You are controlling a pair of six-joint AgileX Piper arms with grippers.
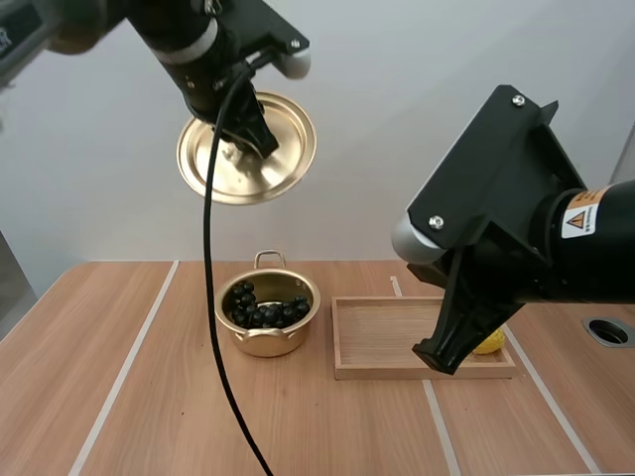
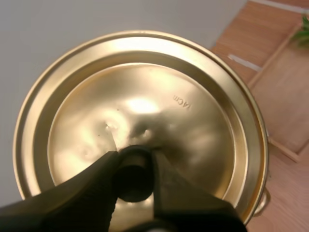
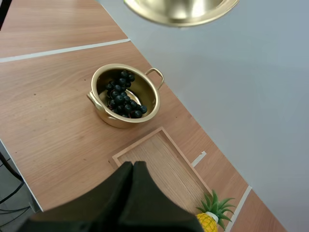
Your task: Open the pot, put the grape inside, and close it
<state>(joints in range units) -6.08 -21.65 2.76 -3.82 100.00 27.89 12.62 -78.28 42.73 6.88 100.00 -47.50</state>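
1. High view: the left claw (image 1: pixel 250 137) is raised well above the desk (image 1: pixel 129 397). It is clenched on the gold lid (image 1: pixel 288 149), which hangs tilted with its knob side turned back toward the arms' bases. The lid is higher than the pot (image 1: pixel 268 343) and a little to its left.
2. Left wrist view: the claw's two black fingers (image 2: pixel 87 193) pinch the lid's dark knob (image 2: pixel 133 180) between their tips. The lid's round gold face spreads out behind them.
3. The pot stands uncovered on the desk, and the grapes (image 1: pixel 266 307), a dark bunch, lie inside it.
4. A wooden tray (image 1: pixel 382 337) sits on the desk just to the right of the pot, with a narrow gap between them. A small toy pineapple (image 1: pixel 490 343) lies at the tray's right end.
5. The right claw (image 1: pixel 446 355) hangs over the tray. Its fingers are pressed together into one dark wedge, and it grasps nothing. In the right wrist view the tray lies under it, with the pot beyond.
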